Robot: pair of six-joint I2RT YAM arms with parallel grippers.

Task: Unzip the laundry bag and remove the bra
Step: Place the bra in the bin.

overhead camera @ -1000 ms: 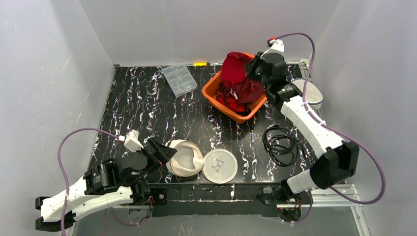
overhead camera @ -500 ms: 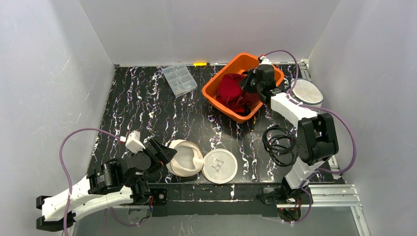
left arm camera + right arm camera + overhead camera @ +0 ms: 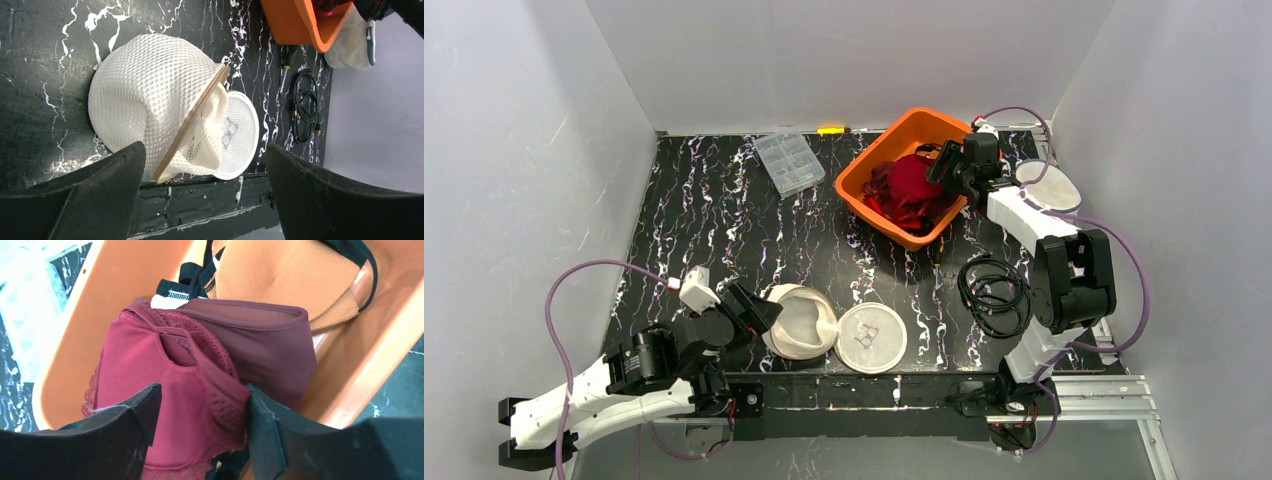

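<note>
– Right gripper (image 3: 203, 387): how does it stand?
– Its 2 fingers are spread apart, low over the orange basin (image 3: 115, 295), and they clamp nothing. The red lace bra (image 3: 135, 370) lies between and below them. Whether a finger brushes the fabric, I cannot tell.
– So where exactly is the bra?
– In the basin, on top of the pile, at the far right of the table (image 3: 724, 220). It rests against a maroon garment (image 3: 270, 345), and a tan garment (image 3: 290, 280) with black straps lies behind that.
– And the laundry bag?
– The white mesh laundry bag (image 3: 145, 95) sits at the near edge of the table, well apart from the basin. It is unzipped, with its round lid (image 3: 240, 130) flopped open flat on the table just to its right.
– What about the left gripper?
– The left gripper (image 3: 205, 147) hovers just beside the bag on its near-left side, jaws wide, holding nothing.
– What else is on the table?
– 1 coil of black cable (image 3: 994, 290) lies on the right, nearer than the basin. 1 clear compartment box (image 3: 789, 163) sits at the far edge, left of the basin. 1 screwdriver (image 3: 284, 65) lies just in front of the basin.
</note>
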